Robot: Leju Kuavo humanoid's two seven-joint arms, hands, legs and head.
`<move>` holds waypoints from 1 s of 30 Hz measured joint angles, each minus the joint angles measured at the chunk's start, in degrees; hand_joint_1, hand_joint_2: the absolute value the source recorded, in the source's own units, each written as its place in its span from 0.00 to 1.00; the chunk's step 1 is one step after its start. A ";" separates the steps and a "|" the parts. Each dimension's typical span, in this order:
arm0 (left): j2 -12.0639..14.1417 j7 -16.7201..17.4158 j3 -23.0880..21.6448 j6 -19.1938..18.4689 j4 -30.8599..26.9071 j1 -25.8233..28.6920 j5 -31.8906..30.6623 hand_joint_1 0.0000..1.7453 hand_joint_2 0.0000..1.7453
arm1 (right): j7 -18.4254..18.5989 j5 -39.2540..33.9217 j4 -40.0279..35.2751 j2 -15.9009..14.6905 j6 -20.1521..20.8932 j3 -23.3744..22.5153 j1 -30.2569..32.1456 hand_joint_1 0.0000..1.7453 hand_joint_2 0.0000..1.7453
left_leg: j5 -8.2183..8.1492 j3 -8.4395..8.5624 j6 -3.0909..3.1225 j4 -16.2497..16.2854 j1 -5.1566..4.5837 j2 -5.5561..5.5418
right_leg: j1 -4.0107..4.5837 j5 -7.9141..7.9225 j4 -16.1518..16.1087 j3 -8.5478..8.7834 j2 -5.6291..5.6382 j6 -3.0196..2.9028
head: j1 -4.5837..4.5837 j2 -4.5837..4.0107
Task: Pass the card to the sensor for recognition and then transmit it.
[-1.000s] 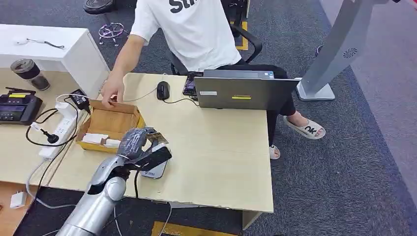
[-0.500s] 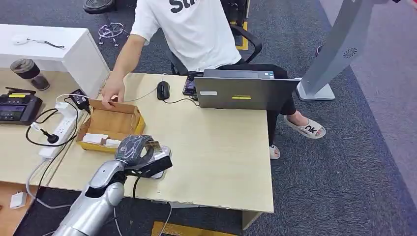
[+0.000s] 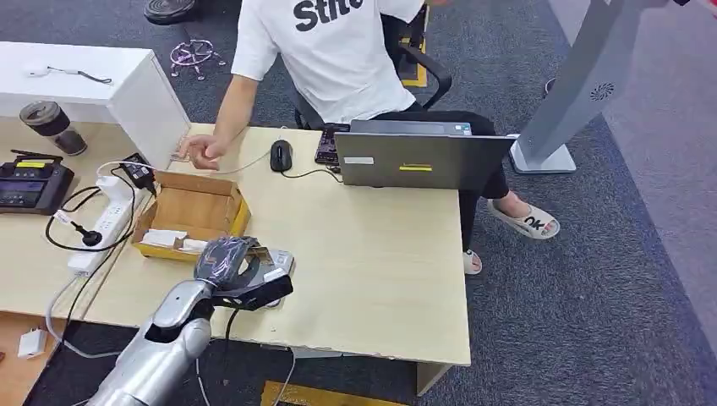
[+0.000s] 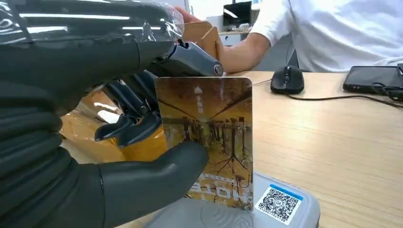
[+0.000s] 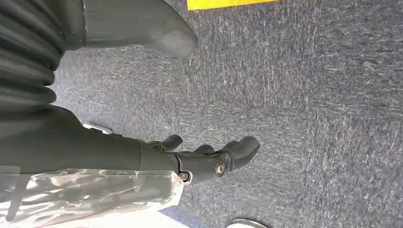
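- Lowered since a second ago: left hand (image 3: 227, 260) with the card (image 4: 205, 137), now closer to the sensor (image 3: 272, 275); person's hand (image 3: 201, 152) lifted off the cardboard box (image 3: 193, 211) rim and pulled back toward the far table edge.
- Card pinched upright between thumb (image 4: 147, 183) and darker fingers (image 4: 124, 128) of the left hand, printed face toward the wrist camera, lower edge at or just above the grey sensor top (image 4: 285, 216); contact cannot be told.
- Sensor directly beneath the hand, with a QR label (image 4: 278, 204) just beside the card's lower corner.
- Open cardboard box just beyond the hand, toward the person, holding white cards or packets (image 3: 165, 239) along its near wall.
- Farther past the hand on the table (image 3: 380, 254): black mouse (image 3: 281, 155), phone (image 3: 327, 144), laptop (image 3: 418, 156).
- To the outer side of the left hand: white power strip (image 3: 103, 222) with cables, black device (image 3: 32, 182).
- Right hand (image 5: 209, 159) hanging over grey carpet (image 5: 309, 95), fingers loosely curled and apart, holding nothing.
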 joint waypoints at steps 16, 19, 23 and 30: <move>1.46 1.03 1.95 2.58 0.42 -1.40 -0.74 1.00 1.00 | -1.82 0.55 0.00 0.61 -0.98 0.00 0.02 0.00 1.00 | 0.02 0.01 -0.03 0.00 0.05 0.00 | 0.01 0.01 0.02 -0.01 0.01 -0.01 | 0.00 0.00; 3.10 1.68 3.71 1.49 -0.15 -3.17 -1.59 1.00 1.00 | -2.30 1.07 0.00 0.66 -1.16 0.09 -0.10 0.00 1.00 | 0.04 0.01 -0.05 0.00 0.06 -0.01 | 0.02 0.01 0.03 -0.01 0.00 -0.01 | 0.00 0.00; 4.21 1.70 4.92 1.05 -0.59 -4.67 -1.92 1.00 1.00 | -2.38 1.05 0.00 0.68 -1.29 0.20 -0.14 0.00 1.00 | 0.03 0.00 -0.05 -0.01 0.04 0.00 | 0.02 0.00 0.03 -0.01 0.03 -0.01 | 0.00 0.00; 5.42 1.77 5.81 0.68 -1.02 -6.97 -3.15 1.00 1.00 | -2.47 1.11 0.00 0.96 -1.29 0.35 -0.37 0.00 1.00 | 0.03 -0.02 -0.04 0.00 0.02 -0.01 | 0.01 0.00 0.03 -0.02 0.00 -0.01 | 0.02 0.00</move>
